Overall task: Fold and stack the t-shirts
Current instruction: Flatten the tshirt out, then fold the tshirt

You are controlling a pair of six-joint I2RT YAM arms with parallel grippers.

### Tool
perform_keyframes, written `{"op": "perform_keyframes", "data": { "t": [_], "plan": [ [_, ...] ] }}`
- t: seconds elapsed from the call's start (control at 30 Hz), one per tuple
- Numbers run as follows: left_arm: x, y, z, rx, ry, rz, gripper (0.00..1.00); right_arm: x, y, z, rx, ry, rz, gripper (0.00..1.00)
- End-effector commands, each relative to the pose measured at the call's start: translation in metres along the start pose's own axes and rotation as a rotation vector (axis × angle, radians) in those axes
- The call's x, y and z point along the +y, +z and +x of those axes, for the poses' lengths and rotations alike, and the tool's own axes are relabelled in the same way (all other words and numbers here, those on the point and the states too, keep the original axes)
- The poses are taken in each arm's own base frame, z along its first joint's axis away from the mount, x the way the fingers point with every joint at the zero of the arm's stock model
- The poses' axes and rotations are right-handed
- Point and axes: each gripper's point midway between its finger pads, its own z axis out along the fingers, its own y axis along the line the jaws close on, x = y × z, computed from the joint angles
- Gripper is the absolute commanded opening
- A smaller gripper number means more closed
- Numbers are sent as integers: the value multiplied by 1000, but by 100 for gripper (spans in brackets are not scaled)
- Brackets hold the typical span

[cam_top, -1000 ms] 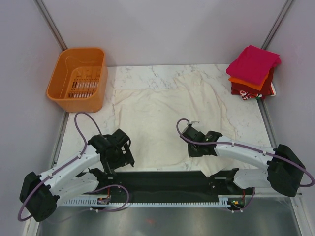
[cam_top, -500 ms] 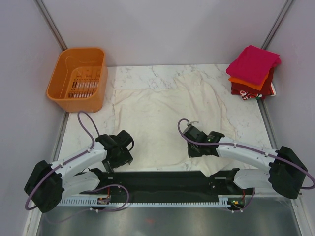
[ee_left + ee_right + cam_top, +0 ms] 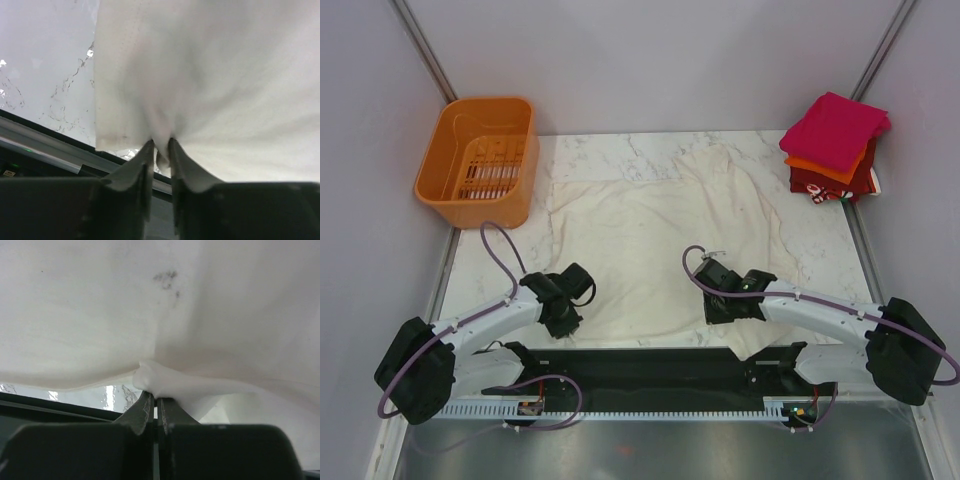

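Top external view shows the cream-white t-shirt [image 3: 650, 240] spread flat and not yet folded, reaching from both grippers away to the far side. The stack of folded shirts [image 3: 832, 145], pink on orange on dark red, sits well beyond the right gripper [image 3: 722, 305], so I judge most of the work is done and only this shirt is left. In the wrist views the left gripper [image 3: 563, 318] is pinched on a near corner of the hem and the right gripper is closed on a small bunched fold, but the arms hide part of the hem and the layers in the stack are too small to count.
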Motion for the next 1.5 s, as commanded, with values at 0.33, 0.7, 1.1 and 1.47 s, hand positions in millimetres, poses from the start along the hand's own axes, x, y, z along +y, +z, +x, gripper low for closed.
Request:
{"op": "perform_keyframes", "data": {
  "t": [0.33, 0.7, 1.1, 1.47],
  "plan": [
    [-12, -31, 11, 60, -6, 192, 2, -14, -8, 61, 140, 16, 1, 0],
    [-35, -96, -35, -85, 98, 266, 2, 5, -56, -29, -75, -108, 103, 0],
    [-42, -120, -114, -204, 161, 241, 2, 9, -73, -129, -191, -251, 230, 0],
    [-77, -99, -159, -207, 239, 214, 2, -20, -64, -164, -180, -246, 311, 0]
  ]
}}
